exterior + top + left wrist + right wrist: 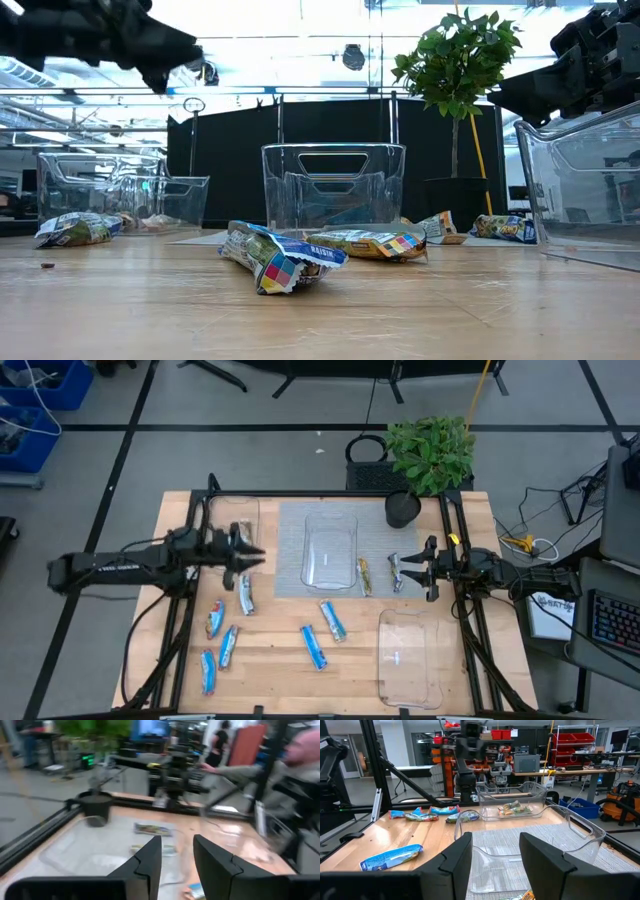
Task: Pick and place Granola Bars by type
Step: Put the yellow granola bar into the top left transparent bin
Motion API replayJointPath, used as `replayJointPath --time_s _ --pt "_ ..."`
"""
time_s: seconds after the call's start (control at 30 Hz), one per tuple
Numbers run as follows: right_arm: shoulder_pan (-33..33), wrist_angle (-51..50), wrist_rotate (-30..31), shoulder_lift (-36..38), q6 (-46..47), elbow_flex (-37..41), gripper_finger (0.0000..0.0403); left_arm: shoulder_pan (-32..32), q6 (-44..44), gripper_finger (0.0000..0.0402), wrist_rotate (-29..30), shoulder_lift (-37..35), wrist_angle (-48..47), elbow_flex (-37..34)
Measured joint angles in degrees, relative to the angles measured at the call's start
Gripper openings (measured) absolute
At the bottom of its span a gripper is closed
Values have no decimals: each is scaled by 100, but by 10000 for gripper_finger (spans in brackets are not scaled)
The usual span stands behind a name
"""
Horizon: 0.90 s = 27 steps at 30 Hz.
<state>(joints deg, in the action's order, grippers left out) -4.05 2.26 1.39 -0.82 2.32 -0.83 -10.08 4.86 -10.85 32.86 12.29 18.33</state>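
Left gripper (252, 557) hovered above table beside left clear tray (233, 520), fingers apart, empty | blue granola bars (219, 645) lay on wood at front left, two more (325, 632) front centre | centre tray (330, 550) on grey mat | tan bar (365, 576) and silver bar (395, 571) just right of it | right gripper (424, 568) near silver bar, jaws part open, empty.

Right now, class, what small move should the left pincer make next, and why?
Probably lower the left pincer toward the silver-grey bar lying close by on the wood. Its fingers stand apart with nothing between them, and that bar looks like the nearest loose one. The right pincer waits open at the table's right.
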Motion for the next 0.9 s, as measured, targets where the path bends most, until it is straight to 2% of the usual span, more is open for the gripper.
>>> replayJointPath --time_s 0.2,0.37,0.5,0.63,0.8,0.9 --pt "-1 0 0 0 -1 1 155 1386 -1018 91 1535 -234 -282 0" --pt "0 0 0 0 -2 0 155 1776 -953 73 2550 -1054 -1115 0" --pt "-1 0 0 0 -2 -2 155 1780 -669 67 2701 -1521 -1341 3" --pt "-1 0 0 0 -1 -2 155 1777 -784 67 2721 -1651 -1392 -50" --pt "0 0 0 0 0 0 155 1653 -763 67 3036 -1815 -882 -612" --pt "-1 0 0 0 1 -2 155 1570 -718 67 2986 -2030 -668 -860"
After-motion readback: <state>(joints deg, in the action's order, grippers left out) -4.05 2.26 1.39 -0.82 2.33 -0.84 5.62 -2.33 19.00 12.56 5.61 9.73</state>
